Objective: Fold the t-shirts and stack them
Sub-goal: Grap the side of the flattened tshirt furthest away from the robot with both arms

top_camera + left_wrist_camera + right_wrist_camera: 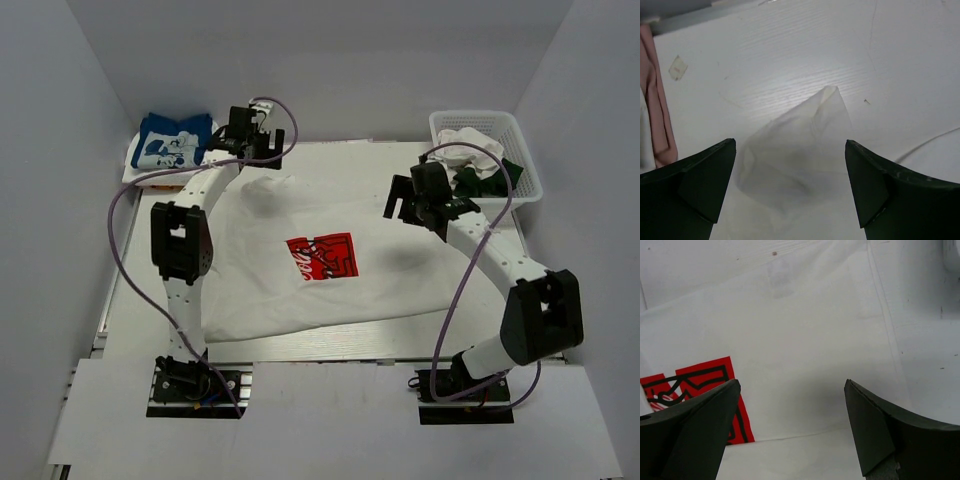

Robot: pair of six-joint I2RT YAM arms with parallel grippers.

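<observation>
**Desk:** From above, what lies on the counter?

**Photographer:** A large white t-shirt, red logo up, lies between the two arms, spread wider left to right than near to far. A folded blue t-shirt sits at the far left corner, and a basket of more cloth at the far right. The left tool hangs over the shirt's far left end, the right tool above its right half.

**Desk:** And the left wrist?

**Photographer:** The jaws stand wide apart with nothing between them. A rumpled sleeve lies directly below and just ahead, its tip pointing away from the tool. Pink cloth edges in at the left.

**Desk:** The right wrist?

**Photographer:** That tool is also fully spread and empty. Flat white cloth lies beneath it, with the logo off to its left.

**Desk:** Which arm leads?

**Photographer:** Probably the left. The sleeve is centred under it, while the right arm is well apart from that corner.
</observation>
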